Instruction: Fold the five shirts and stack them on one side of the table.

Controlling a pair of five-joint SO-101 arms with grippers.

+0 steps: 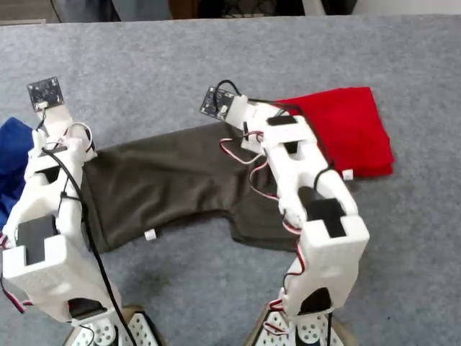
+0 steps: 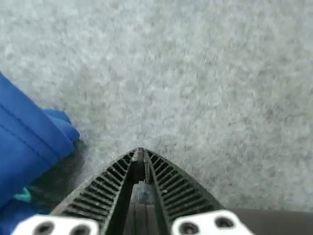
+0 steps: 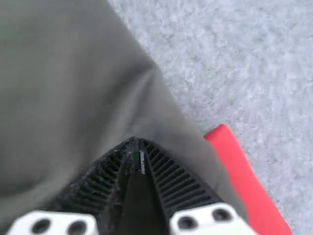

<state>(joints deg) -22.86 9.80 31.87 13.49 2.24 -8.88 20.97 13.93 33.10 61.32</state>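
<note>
Judged the likeliest trouble to be a lopsided fold: had the right gripper clamped on the dark shirt and the left gripper held nothing, would have hauled one edge over alone and left a twisted heap. Feared also a slip of the thin cloth out of the right fingertips partway up, should they take too small a pinch. Reckoned on a wide swing snagging the red shirt, folded just beside and beyond the right fingertips, or the blue shirt, close off one side of the left fingertips, and spoiling either.

Found the right fingers closed, tips together, with creases in the cloth running in toward them. Found the left fingers closed too; could not tell of any cloth pinched between them. Noted a dark edge just behind them and bare grey table ahead. Saw the dark shirt spread wide and mostly flat between the two grippers, already folded in half lengthwise, with one part reaching back toward the arm bases and a small white tag at that near edge.
</note>
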